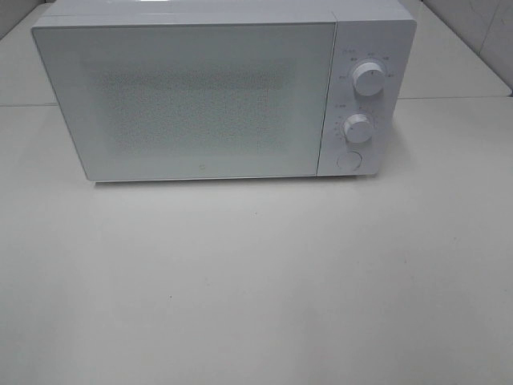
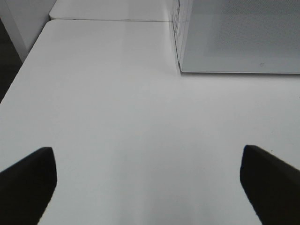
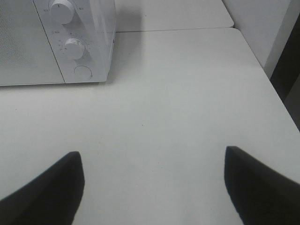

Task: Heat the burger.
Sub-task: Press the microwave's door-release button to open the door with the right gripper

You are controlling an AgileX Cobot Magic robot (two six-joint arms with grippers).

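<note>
A white counter (image 1: 256, 281) fills the high view, with a broad bare stretch across its near half. A white microwave (image 1: 192, 96) stands at the far middle, facing the near side with its door (image 1: 184, 100) shut. The left wrist view shows the counter's left edge dropping to a dark floor (image 2: 5, 70), with open surface between that edge and the microwave's left side. The right wrist view shows the right edge and its rounded far corner, again with a wide bare strip beside the microwave, then dark floor (image 3: 286, 70). Just behind the microwave a thin seam (image 1: 457, 98) crosses the surface, and more white surface runs on to a pale tiled wall (image 1: 481, 28) at the far right. The counter is matte, evenly lit, with a few tiny specks. On the microwave's right panel an upper knob (image 1: 368, 79) sits above a lower knob (image 1: 358, 127), and a round button (image 1: 349, 160) lies below both. The left claw (image 2: 146, 151) hangs above the near left of the counter, its two dark fingers (image 2: 28, 183) spread wide with nothing between them. The right claw (image 3: 152, 152) hangs above the near right, also spread wide and holding nothing. The burger shows in no view. The door's speckled window is too milky to see through, so I cannot tell whether it is inside, and nothing can be said of how it looks.
</note>
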